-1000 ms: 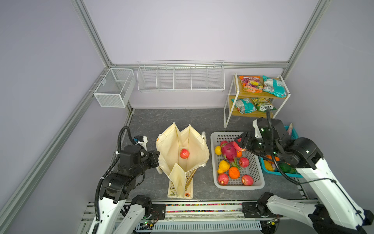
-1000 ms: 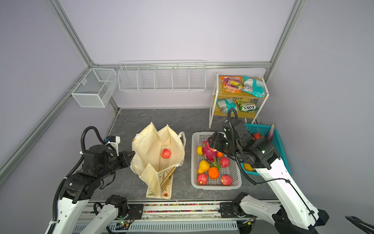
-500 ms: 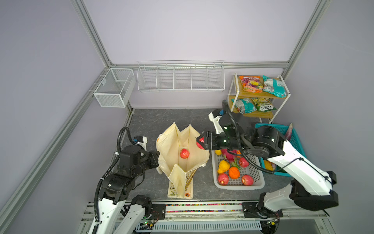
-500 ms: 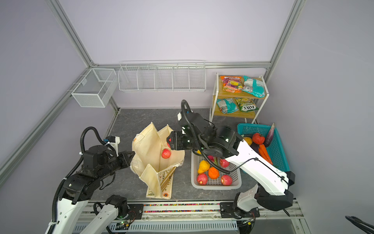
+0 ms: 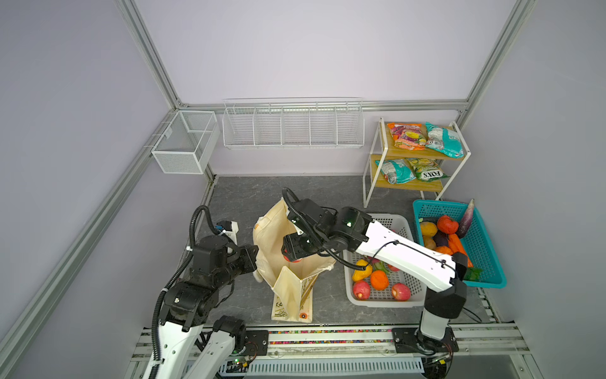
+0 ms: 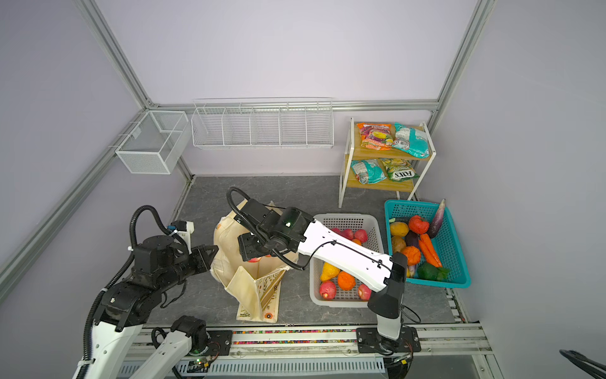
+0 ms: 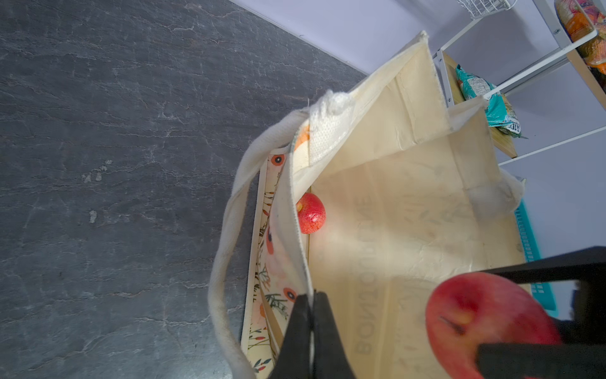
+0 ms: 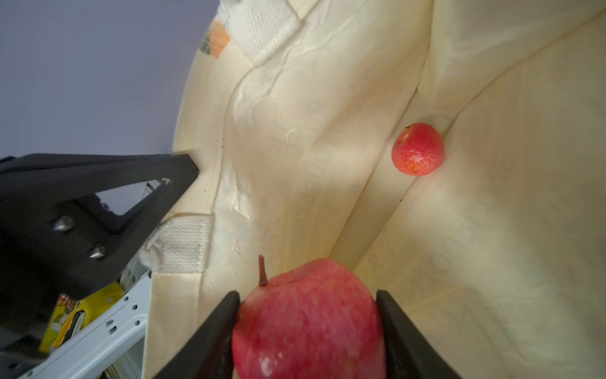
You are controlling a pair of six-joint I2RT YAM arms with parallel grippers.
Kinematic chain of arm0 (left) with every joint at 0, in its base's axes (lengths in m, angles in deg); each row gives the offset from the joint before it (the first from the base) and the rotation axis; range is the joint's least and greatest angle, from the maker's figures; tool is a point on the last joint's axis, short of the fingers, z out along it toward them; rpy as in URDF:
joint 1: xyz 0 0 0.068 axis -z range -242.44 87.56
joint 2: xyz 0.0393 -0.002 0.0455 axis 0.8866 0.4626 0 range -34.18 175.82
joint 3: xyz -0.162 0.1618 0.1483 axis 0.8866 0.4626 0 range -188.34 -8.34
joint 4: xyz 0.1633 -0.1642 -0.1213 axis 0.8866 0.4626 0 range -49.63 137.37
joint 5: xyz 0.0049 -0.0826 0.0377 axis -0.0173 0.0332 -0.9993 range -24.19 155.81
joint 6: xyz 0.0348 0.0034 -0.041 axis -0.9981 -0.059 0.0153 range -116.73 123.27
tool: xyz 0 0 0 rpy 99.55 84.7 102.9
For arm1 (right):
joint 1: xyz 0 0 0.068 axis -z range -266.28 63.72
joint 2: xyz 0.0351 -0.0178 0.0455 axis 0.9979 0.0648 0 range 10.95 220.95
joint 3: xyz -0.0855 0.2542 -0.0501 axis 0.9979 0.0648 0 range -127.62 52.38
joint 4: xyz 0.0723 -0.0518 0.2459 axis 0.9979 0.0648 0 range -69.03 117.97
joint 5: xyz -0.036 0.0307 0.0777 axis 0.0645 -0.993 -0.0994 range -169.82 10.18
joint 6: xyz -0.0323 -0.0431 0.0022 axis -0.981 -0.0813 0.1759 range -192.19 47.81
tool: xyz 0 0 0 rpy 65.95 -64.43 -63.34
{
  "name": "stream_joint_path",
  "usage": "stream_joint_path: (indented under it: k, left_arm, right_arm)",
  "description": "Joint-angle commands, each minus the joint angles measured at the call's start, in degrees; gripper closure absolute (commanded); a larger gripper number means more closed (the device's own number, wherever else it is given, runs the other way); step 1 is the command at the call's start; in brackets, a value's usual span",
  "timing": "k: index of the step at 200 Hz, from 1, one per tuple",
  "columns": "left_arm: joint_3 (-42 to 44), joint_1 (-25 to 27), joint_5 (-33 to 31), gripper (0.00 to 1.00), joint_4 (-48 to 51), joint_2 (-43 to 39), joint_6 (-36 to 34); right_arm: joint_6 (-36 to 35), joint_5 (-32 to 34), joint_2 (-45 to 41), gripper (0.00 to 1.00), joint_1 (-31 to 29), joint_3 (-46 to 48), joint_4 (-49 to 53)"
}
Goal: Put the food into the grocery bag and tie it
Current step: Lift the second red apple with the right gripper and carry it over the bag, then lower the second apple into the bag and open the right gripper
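The grocery bag (image 5: pixel 290 288) stands open at the centre of the dark grey, marble-veined tabletop (image 5: pixel 249 200), lilac walls (image 5: pixel 295 49) behind. The left gripper (image 7: pixel 311 297) is pinched tight on its left rim; the right gripper (image 8: pixel 307 297) clasps a red apple (image 8: pixel 308 331) over its mouth.

The left end effector (image 7: pixel 311 303) pinches the grocery bag (image 7: pixel 410 203) rim, small apple (image 7: pixel 310 214) inside, larger apple (image 7: pixel 482 323) clamped nearby.

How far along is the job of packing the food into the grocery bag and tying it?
Done: one red apple lies at the bottom of the grocery bag. In hand: the right gripper holds a second apple at the open mouth, while the left gripper is shut on the bag's rim. Left: fruit in the white basket, vegetables in the teal basket, the snack packets, and the tying.
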Motion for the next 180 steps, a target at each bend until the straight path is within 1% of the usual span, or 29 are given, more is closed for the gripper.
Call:
stream_joint_path:
  k: [1, 28, 87, 132, 180]
  left_arm:
    - [-1.29, 0.04, 0.87, 1.0, 3.76, -0.22, -0.34]
    - [-1.96, -0.02, 0.96, 1.0, 3.79, 0.02, -0.34]
    - [-3.57, -0.03, 0.87, 1.0, 3.72, 0.63, -0.34]
    - [-3.92, 0.04, 0.78, 1.0, 3.63, 0.76, -0.25]
    - [-4.28, 0.04, 0.52, 1.0, 3.73, 0.75, -0.17]
  right_arm:
    - [-1.78, -4.22, 2.56, 0.46, 0.81, -1.39, 0.51]
    - [-2.68, -6.49, 6.14, 0.46, 0.91, -1.31, 1.23]
    - [-3.37, -8.32, 10.52, 0.45, 1.27, 1.25, 1.34]
    - [-3.2, -7.88, 12.37, 0.45, 1.77, 4.1, 0.88]
    - [-3.16, -4.63, 14.12, 0.42, 1.94, 6.19, 1.07]
